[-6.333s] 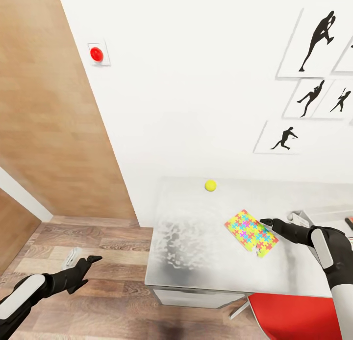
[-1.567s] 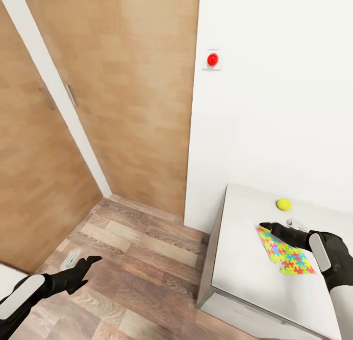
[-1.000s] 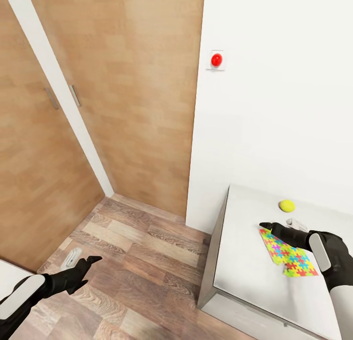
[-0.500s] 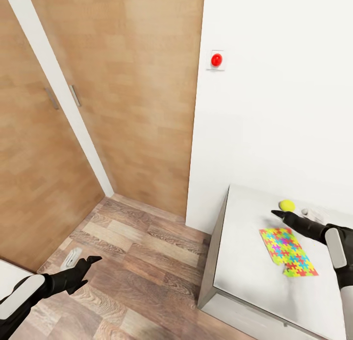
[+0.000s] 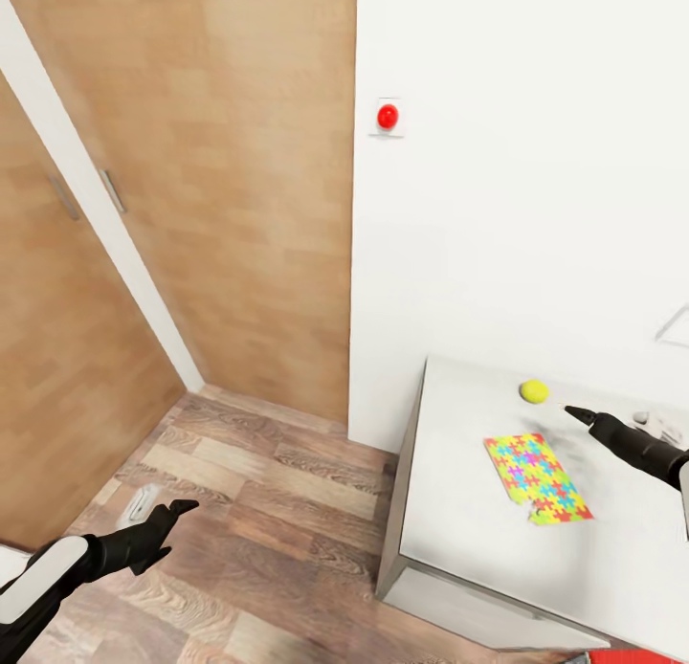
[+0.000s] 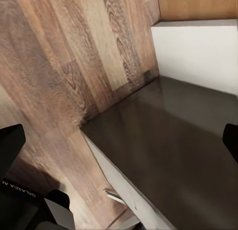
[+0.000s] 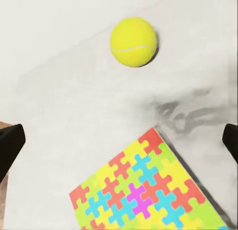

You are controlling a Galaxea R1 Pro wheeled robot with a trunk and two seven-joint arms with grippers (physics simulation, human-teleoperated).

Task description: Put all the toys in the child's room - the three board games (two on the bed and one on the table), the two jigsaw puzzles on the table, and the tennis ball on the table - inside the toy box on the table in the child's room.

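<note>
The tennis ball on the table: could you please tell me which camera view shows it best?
The right wrist view shows the tennis ball best: it is large and sharp, its seam visible, resting on the pale table apart from the jigsaw puzzle. The head view shows the ball as a small yellow dot near the wall.

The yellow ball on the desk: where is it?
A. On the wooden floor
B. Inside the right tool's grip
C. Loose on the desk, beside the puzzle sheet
C: the yellow ball rests on the pale desk, apart from the puzzle sheet and the right tool.
</note>
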